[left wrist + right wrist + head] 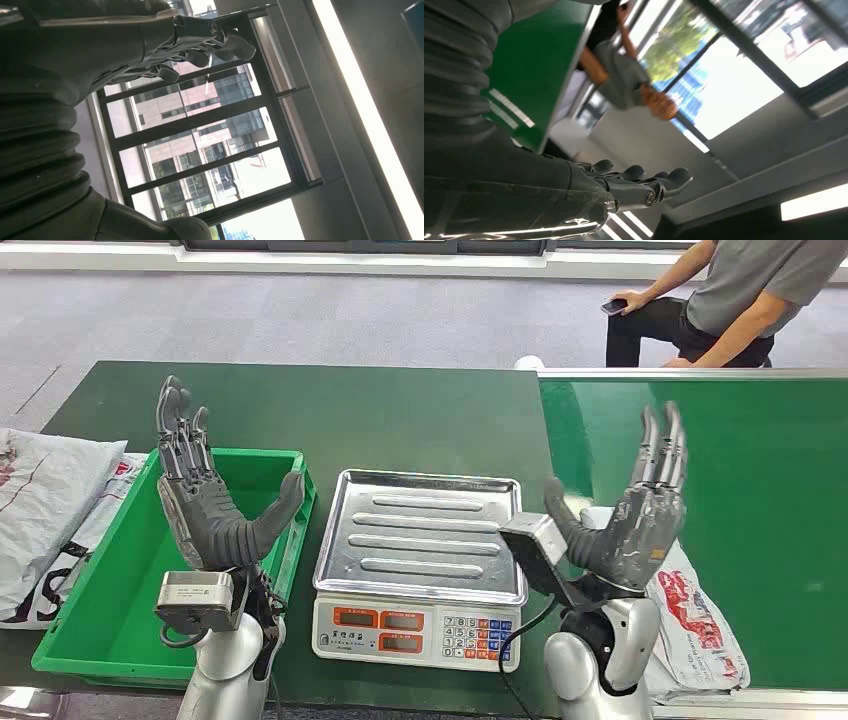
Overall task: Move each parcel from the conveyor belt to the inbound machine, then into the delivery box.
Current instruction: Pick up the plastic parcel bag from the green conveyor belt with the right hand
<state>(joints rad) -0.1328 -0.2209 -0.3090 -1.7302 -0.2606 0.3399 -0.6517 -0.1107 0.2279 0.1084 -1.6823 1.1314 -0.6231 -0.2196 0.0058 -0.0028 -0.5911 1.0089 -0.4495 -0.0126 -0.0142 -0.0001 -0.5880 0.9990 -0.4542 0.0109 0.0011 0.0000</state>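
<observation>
Right now both your left hand (205, 510) and right hand (632, 525) are raised, fingers spread, holding nothing, and the soft, likely light and slippery parcel (690, 615) lies just below and outside your right hand on the conveyor belt (770, 480), so grip its bunched edge.

The worktop (400, 420) was dark green, the bin (110, 610) bright green. The scale (420, 615) had a silver ribbed tray and orange displays. The parcel (700, 625) was white with red print.
</observation>
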